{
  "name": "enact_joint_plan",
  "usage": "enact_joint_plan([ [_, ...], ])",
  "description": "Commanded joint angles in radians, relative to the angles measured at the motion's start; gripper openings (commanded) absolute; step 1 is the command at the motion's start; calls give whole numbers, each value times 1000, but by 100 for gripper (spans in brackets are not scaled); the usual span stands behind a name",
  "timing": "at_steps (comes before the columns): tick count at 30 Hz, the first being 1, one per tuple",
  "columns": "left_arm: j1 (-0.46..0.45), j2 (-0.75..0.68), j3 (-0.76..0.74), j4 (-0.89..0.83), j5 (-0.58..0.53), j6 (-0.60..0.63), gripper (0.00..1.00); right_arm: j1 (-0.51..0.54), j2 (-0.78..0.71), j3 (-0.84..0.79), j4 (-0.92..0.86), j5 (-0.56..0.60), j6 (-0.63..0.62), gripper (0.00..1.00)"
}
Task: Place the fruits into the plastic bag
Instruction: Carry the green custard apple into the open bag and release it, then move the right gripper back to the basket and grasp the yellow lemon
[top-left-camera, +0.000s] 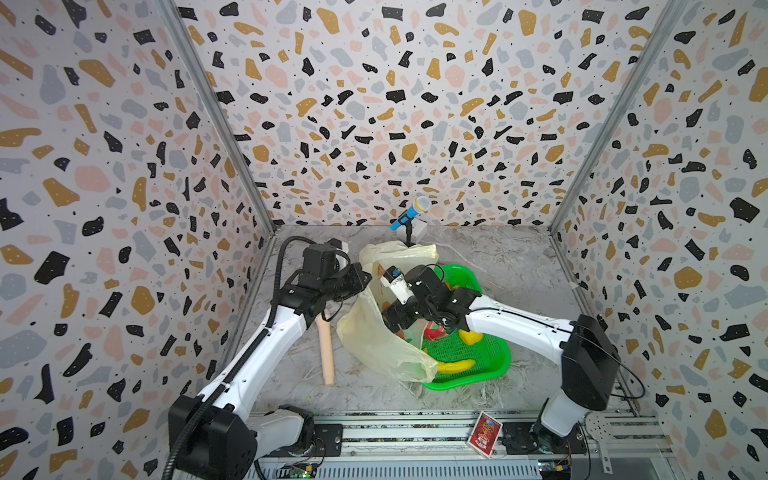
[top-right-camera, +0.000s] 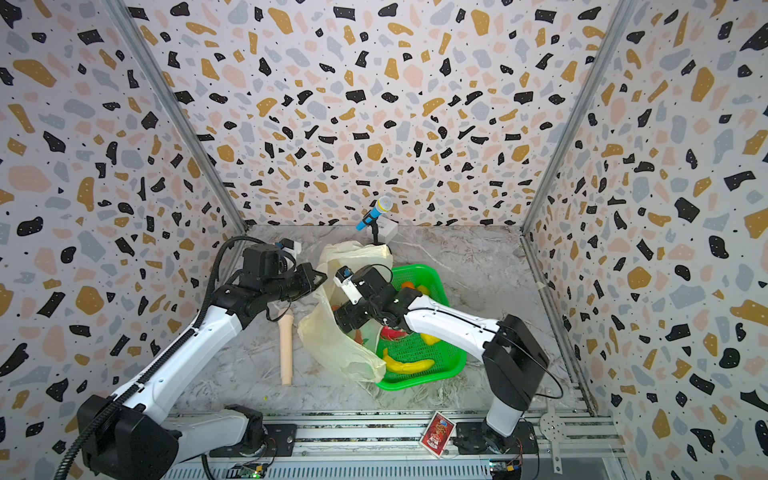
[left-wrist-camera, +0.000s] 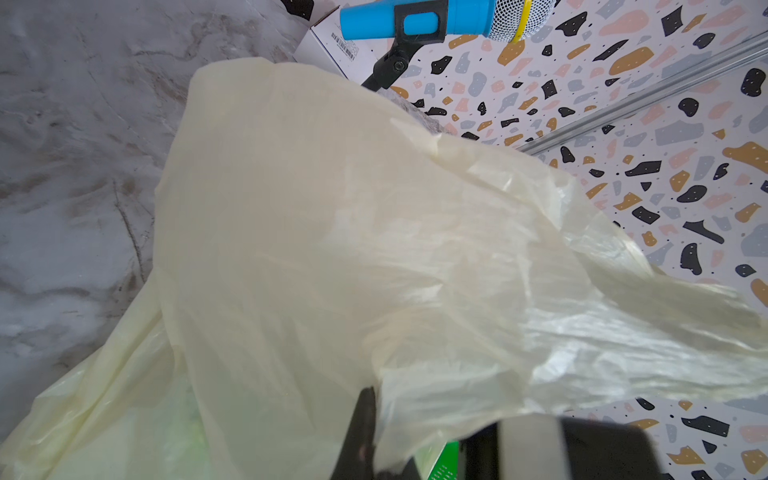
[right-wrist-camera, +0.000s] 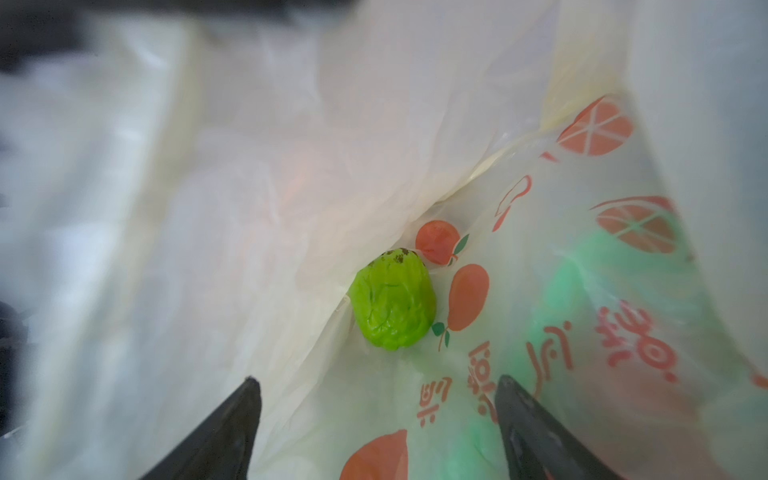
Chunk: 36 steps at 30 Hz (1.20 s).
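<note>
A large, thin, pale-yellow translucent plastic carrier bag (top-left-camera: 374, 336) (top-right-camera: 328, 336) lies crumpled near the middle of the grey marble-patterned table (top-left-camera: 519, 266). Its mouth is lifted, and its near end drapes over the left rim of a bright green perforated plastic basket (top-left-camera: 465, 383) (top-right-camera: 419, 381).

The left hand (left-wrist-camera: 366, 411) is pinched together on a fold of the bag's film at the left side of the mouth and holds it raised. The right hand (right-wrist-camera: 378, 379) is down inside the bag with its two black fingers (right-wrist-camera: 232, 432) well apart and nothing between them.

Just ahead of those fingers a small bumpy green toy fruit (right-wrist-camera: 392, 301) rests on the bag's inner wall beside the orange-red fruit prints, touching neither finger.

In both top views a yellow toy banana (top-left-camera: 455, 365) (top-right-camera: 409, 365) lies at the basket's near end. A red-pink toy dragon fruit (top-left-camera: 434, 333) (top-right-camera: 390, 333) and a yellow fruit (top-left-camera: 470, 337) (top-right-camera: 430, 338) sit further in, partly under the right arm. An orange shape (top-right-camera: 408, 285) at the basket's far end is probably another fruit, but the arm hides most of it.

A beige rolling-pin-like cylinder (top-left-camera: 326, 353) (top-right-camera: 285, 349) lies on the table left of the bag, pointing at the near edge. A blue toy microphone on a black stand (top-left-camera: 409, 214) (top-right-camera: 374, 212) stands at the far edge behind the bag.
</note>
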<state>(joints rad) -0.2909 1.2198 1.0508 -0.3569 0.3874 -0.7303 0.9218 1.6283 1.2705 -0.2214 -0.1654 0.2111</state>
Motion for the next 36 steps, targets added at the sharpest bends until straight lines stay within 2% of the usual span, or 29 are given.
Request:
enact_joint_plan([
  [1,11,9,-3,31,25,-4,0,-19,-133,-72,-1,20,-42,88],
  [6,19,23,24,4,-13,21,0,-80,-329,-233,57,-65,-23,88],
  [10,21,31,34,0,-35,33,0,-153,-482,-360,101,-98,51,88],
  [12,22,35,38,-1,-37,35,0,-191,-547,-415,107,-56,106,88],
  [16,25,42,40,2,-42,35,0,-246,-640,-496,63,145,240,87],
  [19,24,45,38,6,-44,35,0,-272,-632,-522,12,215,277,86],
  [23,25,45,38,3,-48,38,0,-286,-543,-510,-85,270,289,86],
  [36,25,29,30,1,-55,34,0,-286,-392,-531,-133,320,289,86],
])
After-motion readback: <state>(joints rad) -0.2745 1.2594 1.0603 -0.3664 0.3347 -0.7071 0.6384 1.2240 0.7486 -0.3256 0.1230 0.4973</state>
